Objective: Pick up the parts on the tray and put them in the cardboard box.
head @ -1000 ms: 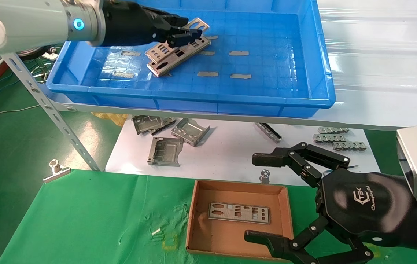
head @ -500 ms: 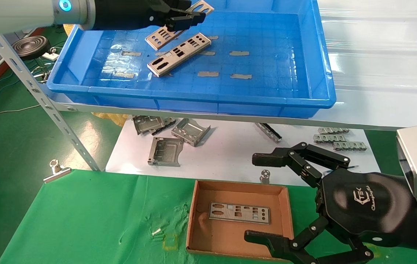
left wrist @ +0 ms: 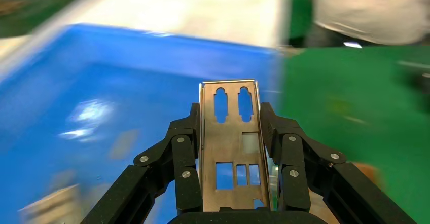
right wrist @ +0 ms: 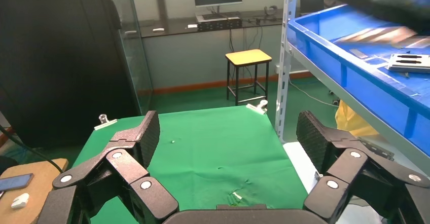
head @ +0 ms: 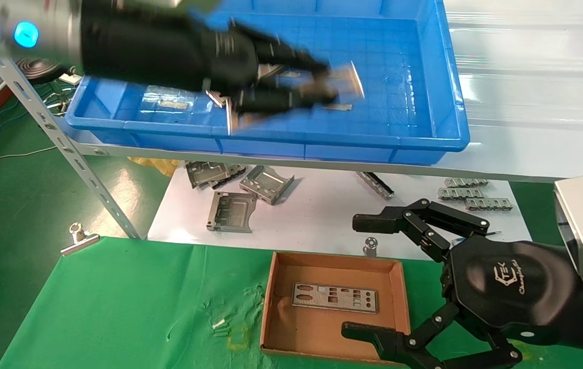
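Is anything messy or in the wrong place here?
Nothing looks broken or spilled. The left gripper holds one plate squarely, over the tray. One plate lies flat in the box. The only clutter is grey brackets lying loose at odd angles on the white sheet below the tray. The right gripper waits open beside the box.

glossy blue plastic on the tray [head: 424, 77], wet-looking glare across its gridded floor. the plate [left wrist: 233, 148] in the left end effector [left wrist: 232, 133] is smooth bare metal with a dull silver sheen, punched clean. black matt plastic links on the right end effector [head: 368, 277], shiny metal rivets. the cardboard box [head: 271, 307] is matt brown corrugated paper. green cloth [head: 117, 307] on the bench, wrinkled.
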`<act>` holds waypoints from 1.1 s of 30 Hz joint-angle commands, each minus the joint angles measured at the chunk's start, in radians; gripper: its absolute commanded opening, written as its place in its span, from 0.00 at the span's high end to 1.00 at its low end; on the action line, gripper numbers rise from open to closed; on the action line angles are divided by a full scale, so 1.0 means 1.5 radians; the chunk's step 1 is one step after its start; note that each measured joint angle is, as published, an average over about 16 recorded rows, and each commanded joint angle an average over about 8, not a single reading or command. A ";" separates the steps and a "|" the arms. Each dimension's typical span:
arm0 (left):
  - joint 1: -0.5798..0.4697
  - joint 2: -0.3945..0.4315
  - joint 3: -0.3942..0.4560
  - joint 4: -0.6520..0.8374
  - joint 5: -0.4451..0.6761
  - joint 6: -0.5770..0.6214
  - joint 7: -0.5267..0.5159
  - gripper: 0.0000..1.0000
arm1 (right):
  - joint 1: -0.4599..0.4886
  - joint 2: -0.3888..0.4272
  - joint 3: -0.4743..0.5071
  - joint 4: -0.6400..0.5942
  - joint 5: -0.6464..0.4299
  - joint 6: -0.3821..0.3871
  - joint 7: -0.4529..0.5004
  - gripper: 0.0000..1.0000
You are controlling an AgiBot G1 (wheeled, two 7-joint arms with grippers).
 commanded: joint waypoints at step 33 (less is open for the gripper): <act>0.338 0.071 0.166 -0.160 -0.008 -0.213 0.313 0.46 | 0.000 0.000 0.000 0.000 0.000 0.000 0.000 0.00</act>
